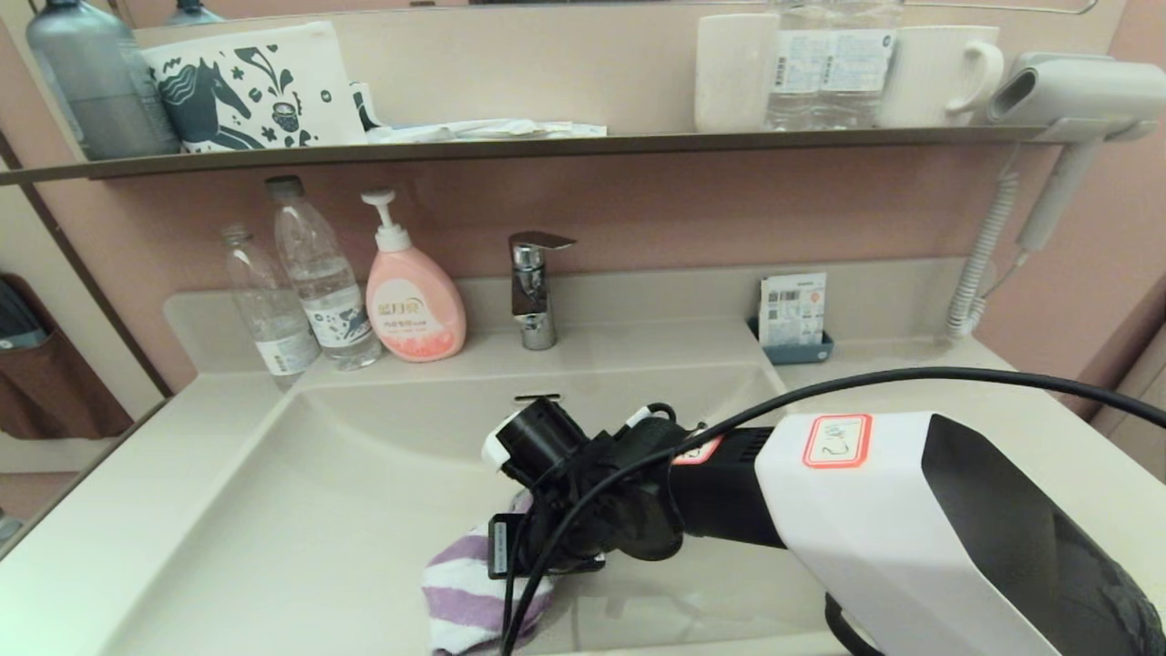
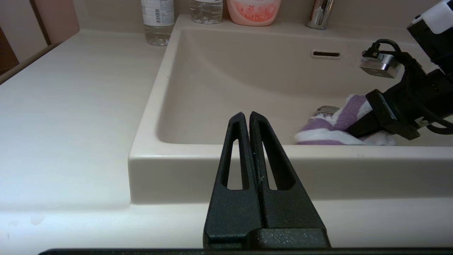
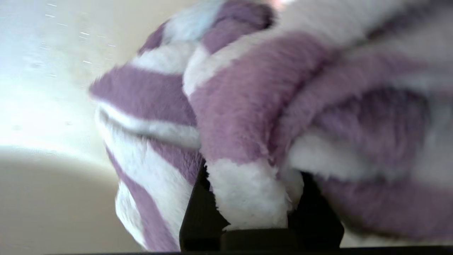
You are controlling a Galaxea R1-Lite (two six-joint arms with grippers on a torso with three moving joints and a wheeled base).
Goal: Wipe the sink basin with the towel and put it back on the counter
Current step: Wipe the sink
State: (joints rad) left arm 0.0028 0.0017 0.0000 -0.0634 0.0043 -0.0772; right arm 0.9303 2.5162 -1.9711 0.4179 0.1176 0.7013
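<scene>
Right gripper (image 1: 524, 556) is clamped on the striped towel (image 1: 469, 592), bunched low at the sink basin (image 1: 301, 510) front; left gripper (image 2: 246, 122) sits pinched closed outside the rim.

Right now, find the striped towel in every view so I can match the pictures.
Head view: the towel lies low in the sink basin, under the right gripper.
Left wrist view: bunched on the basin floor at right, beside the drain plug.
Right wrist view: fills the picture, clamped in the gripper.
Shared landmark: the overflow slot, in the head and left wrist views only.
</scene>
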